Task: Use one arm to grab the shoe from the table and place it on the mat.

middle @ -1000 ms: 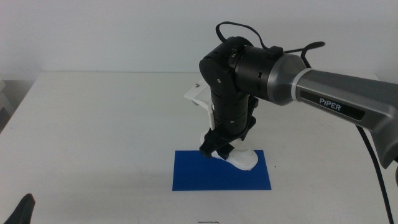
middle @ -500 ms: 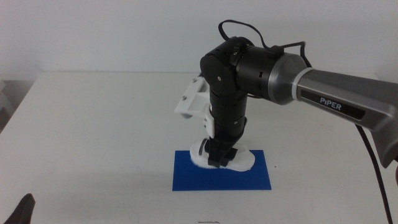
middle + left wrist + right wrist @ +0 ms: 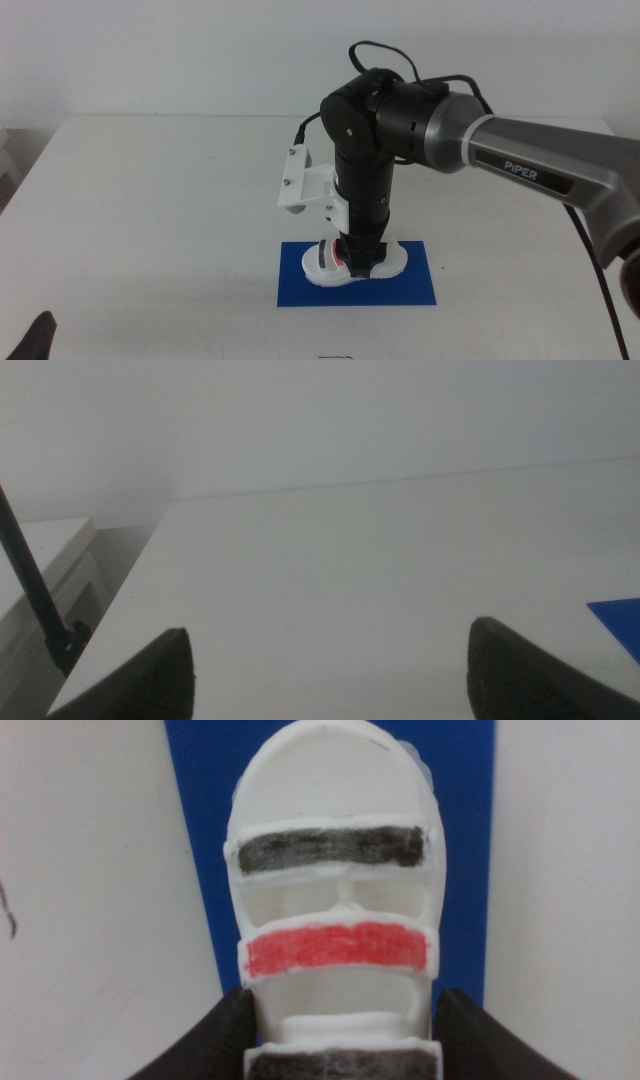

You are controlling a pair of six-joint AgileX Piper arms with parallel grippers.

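Observation:
The white shoe (image 3: 322,266) with black and red straps sits low over the blue mat (image 3: 412,286), lying along the mat's length. My right gripper (image 3: 356,262) comes straight down from the right arm (image 3: 400,115) and is shut on the shoe's rear part. In the right wrist view the shoe (image 3: 335,840) fills the space between my right gripper (image 3: 345,1008) jaws, with the mat (image 3: 205,820) beneath it. I cannot tell if the sole touches the mat. My left gripper (image 3: 330,635) waits open near the table's front left corner (image 3: 40,335).
The white table (image 3: 150,200) extends around the mat on every side. A corner of the mat (image 3: 622,616) shows in the left wrist view. The table's left edge and a dark cable (image 3: 35,595) lie beside the left gripper. A white wall stands behind.
The right wrist has turned, swinging its white bracket to the left. The shoe has rotated with it and come down from a tilted pose to lie level over the mat.

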